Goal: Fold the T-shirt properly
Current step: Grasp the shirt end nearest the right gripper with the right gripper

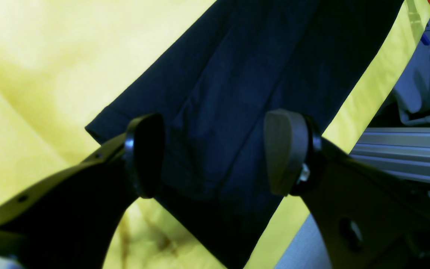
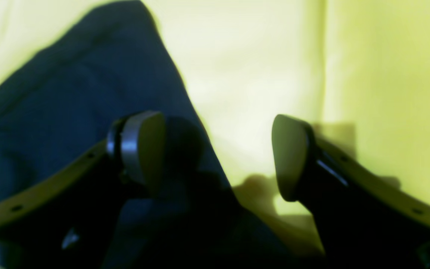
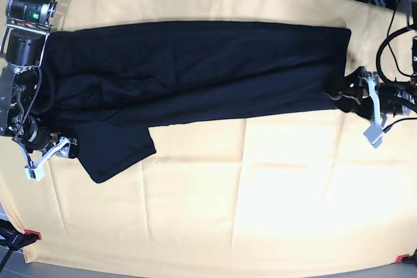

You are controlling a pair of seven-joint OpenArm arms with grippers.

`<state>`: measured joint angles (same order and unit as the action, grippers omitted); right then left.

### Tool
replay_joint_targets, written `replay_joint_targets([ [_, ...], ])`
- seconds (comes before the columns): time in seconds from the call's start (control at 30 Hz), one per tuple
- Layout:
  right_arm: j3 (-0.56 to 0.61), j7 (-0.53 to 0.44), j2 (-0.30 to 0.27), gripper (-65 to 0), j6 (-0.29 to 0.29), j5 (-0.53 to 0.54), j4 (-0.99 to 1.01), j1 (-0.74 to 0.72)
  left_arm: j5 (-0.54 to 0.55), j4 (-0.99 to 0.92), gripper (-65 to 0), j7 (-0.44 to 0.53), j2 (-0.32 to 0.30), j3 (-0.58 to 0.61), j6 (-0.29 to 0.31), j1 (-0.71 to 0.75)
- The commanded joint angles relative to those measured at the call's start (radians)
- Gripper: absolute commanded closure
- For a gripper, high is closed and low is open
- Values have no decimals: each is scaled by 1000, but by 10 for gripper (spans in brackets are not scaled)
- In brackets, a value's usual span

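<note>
T-shirt (image 3: 195, 73) lies folded lengthwise across the upper frame, one sleeve still out at lower left. We see left claw (image 3: 352, 96) and right claw (image 3: 55, 150) both spread wide, holding nothing; crosswise folds remain

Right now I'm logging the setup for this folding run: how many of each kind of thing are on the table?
T-shirt, black: 1
Cloth, yellow: 1
Grippers, both open: 2 (left gripper, right gripper)
Total: 4
</note>
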<state>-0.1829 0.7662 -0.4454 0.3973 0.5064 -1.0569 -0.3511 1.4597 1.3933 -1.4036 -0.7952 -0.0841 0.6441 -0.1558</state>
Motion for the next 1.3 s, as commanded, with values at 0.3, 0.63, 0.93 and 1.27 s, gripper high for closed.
replay_joint_targets([
  [0.3,-7,-18,-3,-465,76,95,85,-28,24,13,-437,7,-24,-10,6,-19],
  [0.63,-7,39,8,-463,259,264,85,-29,24,13,-437,7,-24,-10,7,-19],
  [0.93,-7,40,8,-197,301,283,84,-59,24,13,-436,7,-24,-10,8,-19],
  [1.27,-7,148,7,0,301,396,82,-129,24,13,-437,7,-24,-10,11,-19],
])
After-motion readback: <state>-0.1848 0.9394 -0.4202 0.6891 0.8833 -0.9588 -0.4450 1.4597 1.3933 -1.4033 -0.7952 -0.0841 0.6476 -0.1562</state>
